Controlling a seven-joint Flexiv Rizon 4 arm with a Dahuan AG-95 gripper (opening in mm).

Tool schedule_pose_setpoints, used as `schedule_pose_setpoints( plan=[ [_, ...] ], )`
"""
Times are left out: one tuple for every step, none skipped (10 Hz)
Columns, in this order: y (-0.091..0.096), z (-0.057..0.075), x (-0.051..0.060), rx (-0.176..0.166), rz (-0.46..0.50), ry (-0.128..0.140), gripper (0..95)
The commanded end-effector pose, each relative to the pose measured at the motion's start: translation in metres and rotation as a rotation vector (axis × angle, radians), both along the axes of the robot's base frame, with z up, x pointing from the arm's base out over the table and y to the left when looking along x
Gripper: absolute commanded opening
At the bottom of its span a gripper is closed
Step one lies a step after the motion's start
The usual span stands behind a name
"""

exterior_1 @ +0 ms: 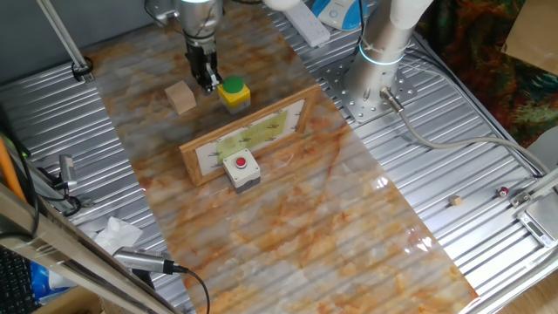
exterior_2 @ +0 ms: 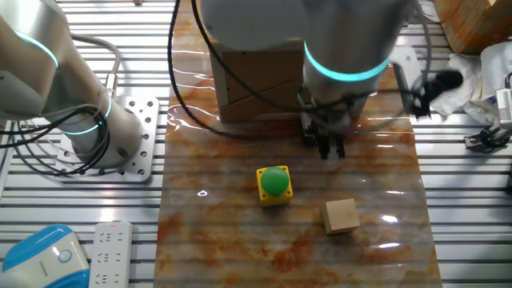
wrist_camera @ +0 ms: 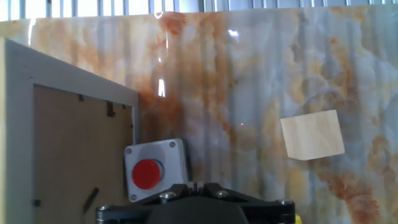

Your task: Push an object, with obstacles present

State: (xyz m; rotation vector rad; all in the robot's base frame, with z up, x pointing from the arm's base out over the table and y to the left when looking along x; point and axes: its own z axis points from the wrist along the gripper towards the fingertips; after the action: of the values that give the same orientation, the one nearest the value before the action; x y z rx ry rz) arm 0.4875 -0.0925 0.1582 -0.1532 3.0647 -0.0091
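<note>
Tabletop (exterior_2: pixel 240 240): panel (exterior_2: pixel 256 80) partly behind arm.

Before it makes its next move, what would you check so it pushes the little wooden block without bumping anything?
1. Hand carries nothing: ok.
2. Hand touching the wooden cube: not ok, a gap shows in both fixed views.
3. Yellow box with green button apart from the hand: ok, but close on its other side.
4. Panel and grey box with red button away from the cube: ok.
5. Fingers shut for pushing: cannot tell.
6. Hand low enough to meet the cube: not ok.
</note>
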Motion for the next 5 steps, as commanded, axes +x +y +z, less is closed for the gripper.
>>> schedule_pose_setpoints(
  plan=[
    [-0.016, -0.002, -0.002, 0.007, 0.028, -0.001, 0.0],
    [-0.021, -0.003, -0.002, 0.004, 0.038, 0.001, 0.0],
    [-0.027, -0.004, -0.002, 0.004, 0.049, 0.005, 0.0],
    [-0.032, -0.006, -0.001, 0.001, 0.064, 0.006, 0.0],
    [-0.035, -0.008, 0.000, 0.003, 0.072, 0.007, 0.0]
  ],
)
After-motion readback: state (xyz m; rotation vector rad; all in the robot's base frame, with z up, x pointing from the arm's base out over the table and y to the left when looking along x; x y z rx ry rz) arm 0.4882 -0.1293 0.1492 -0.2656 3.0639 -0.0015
